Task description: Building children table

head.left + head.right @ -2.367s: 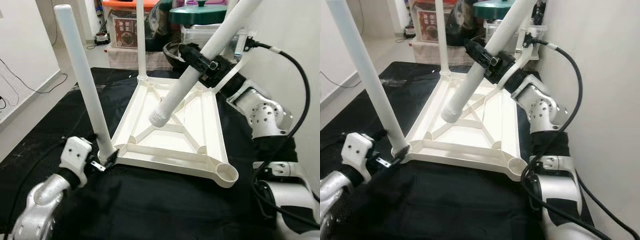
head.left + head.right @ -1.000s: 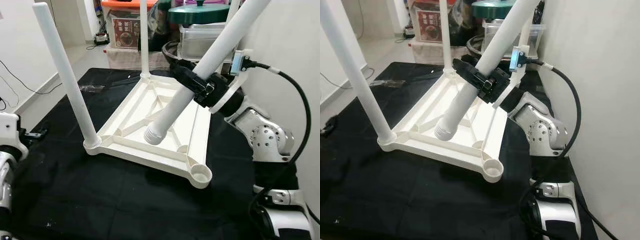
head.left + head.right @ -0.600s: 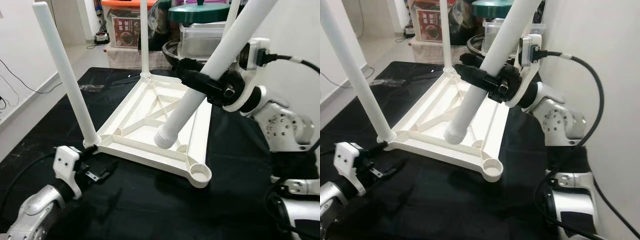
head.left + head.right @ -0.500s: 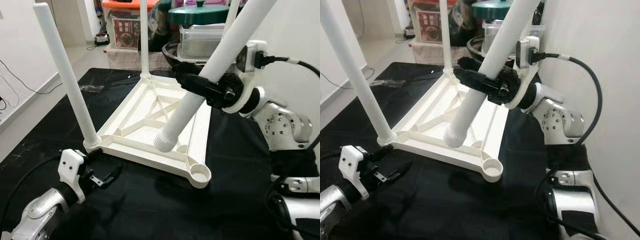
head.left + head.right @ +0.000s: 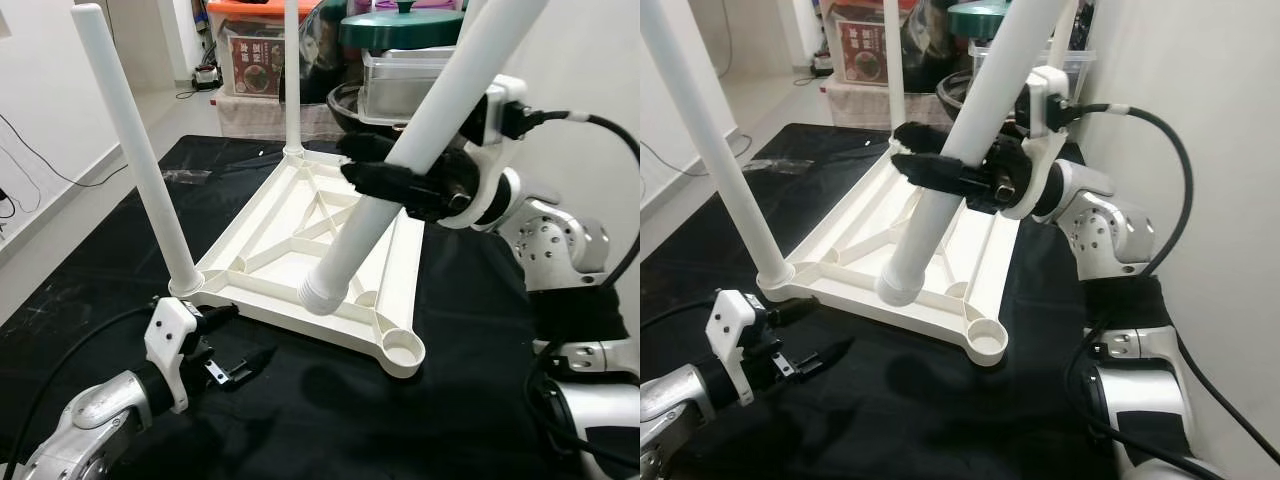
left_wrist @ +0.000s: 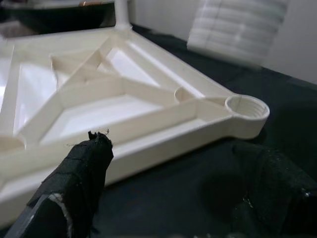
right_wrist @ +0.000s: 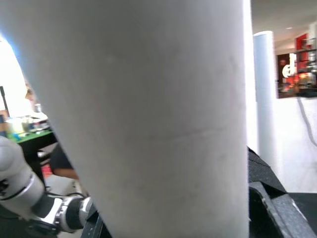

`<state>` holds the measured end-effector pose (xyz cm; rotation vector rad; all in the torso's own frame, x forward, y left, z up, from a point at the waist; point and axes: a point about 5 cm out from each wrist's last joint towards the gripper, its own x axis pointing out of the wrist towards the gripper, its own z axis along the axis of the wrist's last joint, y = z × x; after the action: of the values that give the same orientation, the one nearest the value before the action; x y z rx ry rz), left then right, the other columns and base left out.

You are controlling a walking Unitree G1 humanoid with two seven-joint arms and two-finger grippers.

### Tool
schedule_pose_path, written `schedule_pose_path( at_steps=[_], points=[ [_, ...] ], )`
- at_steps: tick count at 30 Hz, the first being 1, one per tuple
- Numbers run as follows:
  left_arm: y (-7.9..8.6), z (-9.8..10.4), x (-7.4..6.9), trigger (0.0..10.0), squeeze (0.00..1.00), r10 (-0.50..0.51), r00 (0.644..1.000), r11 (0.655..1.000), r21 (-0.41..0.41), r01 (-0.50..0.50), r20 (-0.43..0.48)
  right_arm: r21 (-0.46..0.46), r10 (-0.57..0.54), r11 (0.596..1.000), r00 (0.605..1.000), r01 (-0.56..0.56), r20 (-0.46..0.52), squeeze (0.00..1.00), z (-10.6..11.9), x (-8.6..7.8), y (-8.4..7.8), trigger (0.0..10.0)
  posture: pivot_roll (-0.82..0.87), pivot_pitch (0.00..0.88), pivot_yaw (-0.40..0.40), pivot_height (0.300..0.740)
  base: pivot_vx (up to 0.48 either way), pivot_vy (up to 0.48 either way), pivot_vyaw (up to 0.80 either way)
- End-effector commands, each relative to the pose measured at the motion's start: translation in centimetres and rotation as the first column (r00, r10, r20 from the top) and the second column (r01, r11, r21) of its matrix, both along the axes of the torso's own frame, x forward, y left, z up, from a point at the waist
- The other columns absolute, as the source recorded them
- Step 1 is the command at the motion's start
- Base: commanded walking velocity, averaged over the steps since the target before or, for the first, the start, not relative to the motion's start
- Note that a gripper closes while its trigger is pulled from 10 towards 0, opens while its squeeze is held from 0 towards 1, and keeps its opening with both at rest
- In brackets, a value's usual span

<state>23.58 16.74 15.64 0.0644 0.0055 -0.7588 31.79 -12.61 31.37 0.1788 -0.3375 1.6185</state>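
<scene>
My right gripper pinches the leg, slanting threaded-end-down over the tabletop; my left gripper is spread.

You have one upturned tabletop, two fitted legs, one loose leg, two grippers.

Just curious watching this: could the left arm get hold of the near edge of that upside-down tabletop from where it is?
Probably yes. The left gripper hangs open just in front of the tabletop's near edge, with only bare black mat between.
</scene>
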Motion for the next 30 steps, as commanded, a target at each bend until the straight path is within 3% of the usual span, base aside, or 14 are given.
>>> schedule_pose_path(
  at_steps=[1, 3, 5, 6, 13, 24, 30],
  points=[
    [0.1, -0.4, -0.1, 10.0, 0.0, -0.008, 1.0, 1.0, 0.027, 0.009, -0.024, -0.002, 0.012, 1.0, 0.999, -0.012, 0.031, 0.0, 0.5, -0.2, 0.2, 0.0, 0.0, 0.0, -0.027, 0.74, 0.0, 0.0, 0.0],
    [-0.9, 0.6, 1.2, 10.0, 0.0, -0.06, 0.998, 0.997, 0.043, 0.059, 0.014, -0.005, 0.06, 0.998, 0.998, -0.06, 0.018, 0.0, -0.1, -0.6, 1.5, 0.0, -0.01, 0.0, -0.019, 0.74, 0.0, 0.0, 0.0],
    [-0.9, 0.6, 1.2, 10.0, 0.0, -0.06, 0.998, 0.997, 0.043, 0.059, 0.014, -0.005, 0.06, 0.998, 0.998, -0.06, 0.018, 0.0, -0.1, -0.6, 1.5, 0.0, -0.01, 0.0, -0.019, 0.74, 0.0, 0.0, 0.0],
    [-1.6, 1.5, 2.4, 10.0, 0.0, -0.092, 0.995, 0.995, 0.049, 0.09, 0.046, 0.004, 0.09, 0.996, 0.996, -0.09, 0.005, 0.0, -0.5, -1.1, 2.5, 0.0, -0.02, 0.0, -0.012, 0.74, 0.0, 0.0, 0.0],
    [-2.4, 2.1, 3.3, 10.0, 0.0, -0.138, 0.989, 0.99, 0.05, 0.135, 0.06, 0.017, 0.117, 0.993, 0.993, -0.117, -0.011, 0.0, -0.8, -1.5, 3.7, 0.0, -0.03, 0.0, -0.007, 0.74, 0.0, 0.0, 0.0],
    [-3.8, 2.8, 3.9, 10.0, 0.0, -0.237, 0.969, 0.97, 0.084, 0.23, 0.076, 0.005, 0.102, 0.995, 0.994, -0.102, -0.046, 0.0, -1.6, -1.6, 5.1, 0.0, -0.03, 0.0, -0.001, 0.74, 0.0, 0.0, 0.0],
    [-4.1, 2.2, 2.9, 10.0, 0.0, -0.306, 0.951, 0.944, 0.142, 0.297, 0.045, -0.001, 0.044, 0.999, 0.991, -0.045, -0.123, 0.0, -1.9, -0.7, 4.9, 0.0, -0.04, 0.0, 0.002, 0.74, 0.0, 0.0, 0.0]
  ],
)
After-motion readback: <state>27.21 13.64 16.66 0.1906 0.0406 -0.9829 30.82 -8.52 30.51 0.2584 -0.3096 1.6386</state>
